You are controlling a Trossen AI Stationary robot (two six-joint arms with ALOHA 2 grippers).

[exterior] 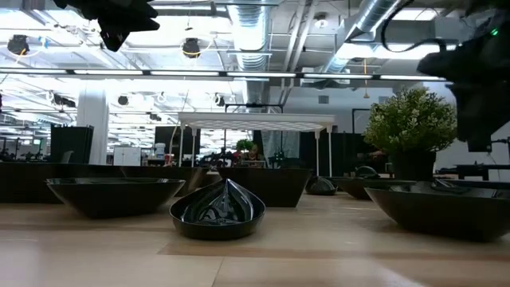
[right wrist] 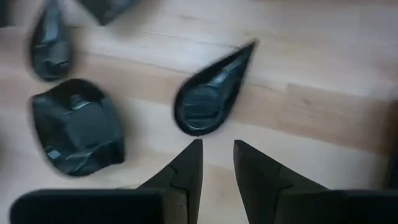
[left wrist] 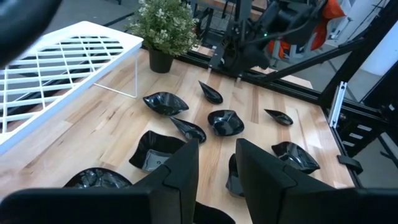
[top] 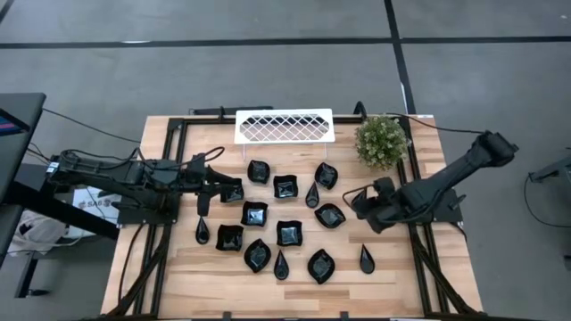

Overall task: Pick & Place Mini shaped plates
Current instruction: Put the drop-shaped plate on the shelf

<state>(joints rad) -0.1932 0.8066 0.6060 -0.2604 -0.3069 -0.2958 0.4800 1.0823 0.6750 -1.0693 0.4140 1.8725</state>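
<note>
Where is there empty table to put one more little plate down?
Bare wood runs along the table's front edge, mostly its left corner, and in the right corner beyond the lone teardrop plate. The middle is crowded with black plates, from the white tray down and between both arms.

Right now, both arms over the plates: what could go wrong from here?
1. The mini shaped plates lie crowded on the table; the right gripper, jaws narrowly apart and empty, hovers by a teardrop plate with a leaf-shaped plate close by, so a descent may nudge the neighbour.
2. The left gripper, also empty, points over several dishes; glossy curved rims could slip from the fingers.
</note>
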